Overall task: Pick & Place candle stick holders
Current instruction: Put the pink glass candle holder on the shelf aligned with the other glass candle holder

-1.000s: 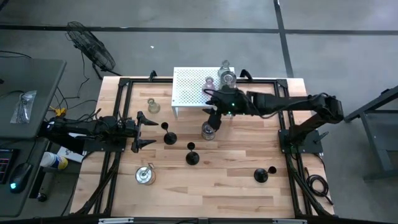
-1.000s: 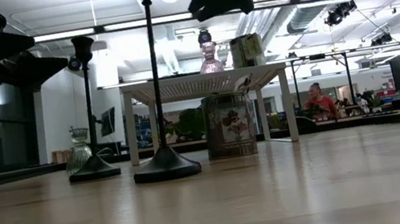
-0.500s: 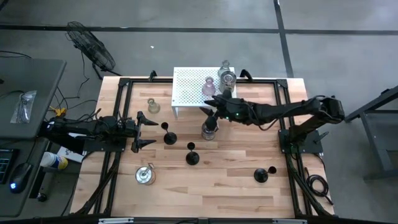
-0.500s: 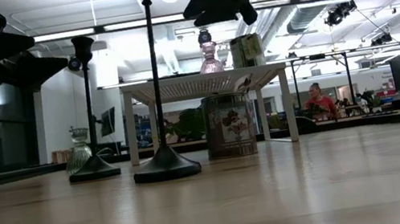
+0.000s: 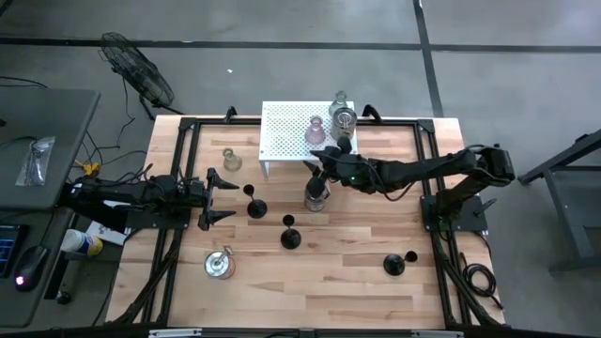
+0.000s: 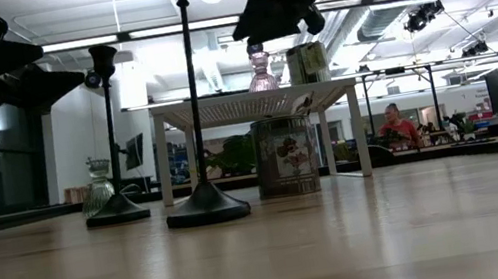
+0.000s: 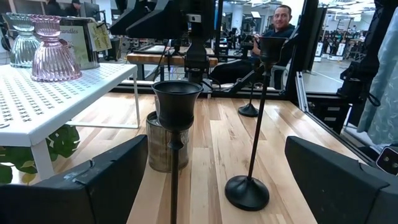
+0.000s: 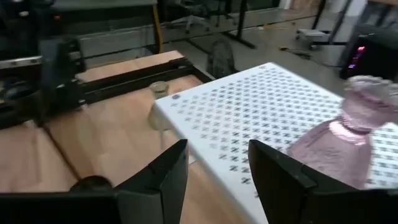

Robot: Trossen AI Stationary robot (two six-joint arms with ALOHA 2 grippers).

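Note:
My right gripper (image 5: 318, 157) hangs open in the air over the near right corner of the white perforated rack (image 5: 289, 137), just above a squat printed tin (image 5: 316, 196); nothing lies between its fingers (image 8: 214, 180). A pink holder (image 5: 316, 130) and a clear glass one (image 5: 344, 118) stand on the rack. Black stemmed holders stand on their round bases on the wood: one (image 5: 254, 206) in front of my left gripper, another (image 5: 290, 236), a third (image 5: 394, 265). My left gripper (image 5: 229, 198) waits open at the left, well above the table.
A silvery holder (image 5: 219, 265) stands near the front left and a small clear glass (image 5: 231, 161) left of the rack. A black frame (image 5: 183, 178) runs round the tabletop. Bare wood lies in the middle front. A person (image 6: 395, 124) sits in the room beyond.
My right gripper has come down a little over the rack's near right corner and tipped its fingers further downward, its finger gap unchanged. No holder has moved.

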